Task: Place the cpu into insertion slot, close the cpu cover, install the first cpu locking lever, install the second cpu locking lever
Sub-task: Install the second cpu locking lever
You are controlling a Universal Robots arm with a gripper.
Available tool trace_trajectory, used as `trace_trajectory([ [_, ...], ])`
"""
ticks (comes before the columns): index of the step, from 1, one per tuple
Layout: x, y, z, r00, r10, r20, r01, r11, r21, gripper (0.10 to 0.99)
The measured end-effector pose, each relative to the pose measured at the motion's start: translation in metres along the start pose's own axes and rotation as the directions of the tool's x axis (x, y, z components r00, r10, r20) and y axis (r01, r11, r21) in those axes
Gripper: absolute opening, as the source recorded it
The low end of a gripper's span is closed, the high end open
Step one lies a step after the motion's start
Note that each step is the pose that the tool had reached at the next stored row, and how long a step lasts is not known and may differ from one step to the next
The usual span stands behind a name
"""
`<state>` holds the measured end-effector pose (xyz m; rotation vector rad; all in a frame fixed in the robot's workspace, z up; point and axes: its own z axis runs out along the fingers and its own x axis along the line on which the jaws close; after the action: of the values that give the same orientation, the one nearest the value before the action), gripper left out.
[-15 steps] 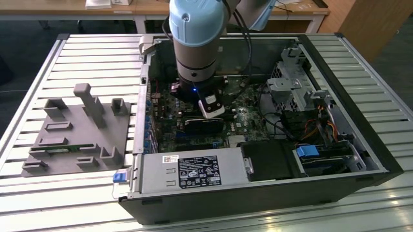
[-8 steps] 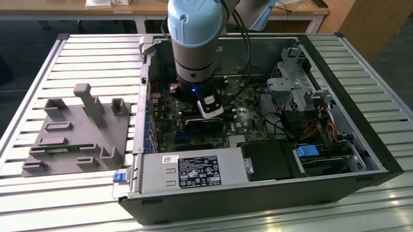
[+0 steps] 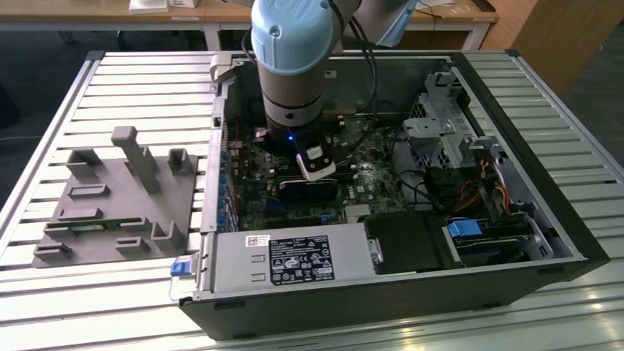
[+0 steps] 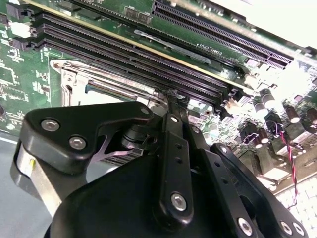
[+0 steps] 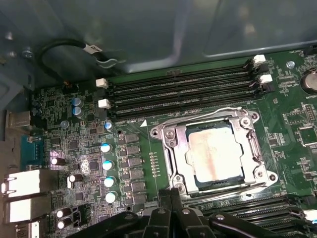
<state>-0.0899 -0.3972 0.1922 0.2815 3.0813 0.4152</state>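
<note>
Dull silver-grey square cpu (image 5: 215, 153) seated in the black-framed insertion slot (image 5: 218, 183), thin silvery cpu cover (image 5: 178, 153) down over it. Black gripper (image 5: 171, 194) just beside the slot, fingers pressed together. Probably best to push the lever slowly, straight, without slipping.

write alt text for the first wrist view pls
The cpu sits in the insertion slot with the silvery cpu cover closed flat around it, on a green motherboard. The black gripper is beside the socket's edge, and black memory slots run along the far side.
</note>
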Motion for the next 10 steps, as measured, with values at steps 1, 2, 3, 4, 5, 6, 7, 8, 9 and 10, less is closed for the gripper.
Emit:
trace_trajectory([
  [1,0.0002,0.0,0.0006,1.0,0.0,-0.0001,0.0,1.0,0.0,0.102],
  [2,0.0004,0.0,0.001,1.0,-0.001,-0.0003,0.001,1.0,0.0,0.102],
  [3,0.0006,-0.0001,0.0015,1.0,-0.001,-0.0004,0.001,1.0,0.0,0.102],
  [4,0.0008,-0.0002,0.0019,1.0,-0.001,-0.0005,0.001,1.0,0.0,0.102],
  [5,0.0012,-0.0002,0.0023,1.0,-0.002,-0.0005,0.002,1.0,0.0,0.102],
  [6,0.0016,-0.0002,0.0027,1.0,-0.002,-0.0006,0.002,1.0,0.0,0.102],
  [7,0.0019,-0.0002,0.0029,1.0,-0.002,-0.0006,0.002,1.0,0.0,0.102],
  [8,0.0019,-0.0002,0.003,1.0,-0.002,-0.0007,0.002,1.0,0.001,0.102],
  [9,0.0019,-0.0002,0.003,1.0,-0.002,-0.0007,0.002,1.0,0.001,0.102],
  [10,0.0019,-0.0002,0.0031,1.0,-0.002,-0.0007,0.002,1.0,0.0,0.102],
])
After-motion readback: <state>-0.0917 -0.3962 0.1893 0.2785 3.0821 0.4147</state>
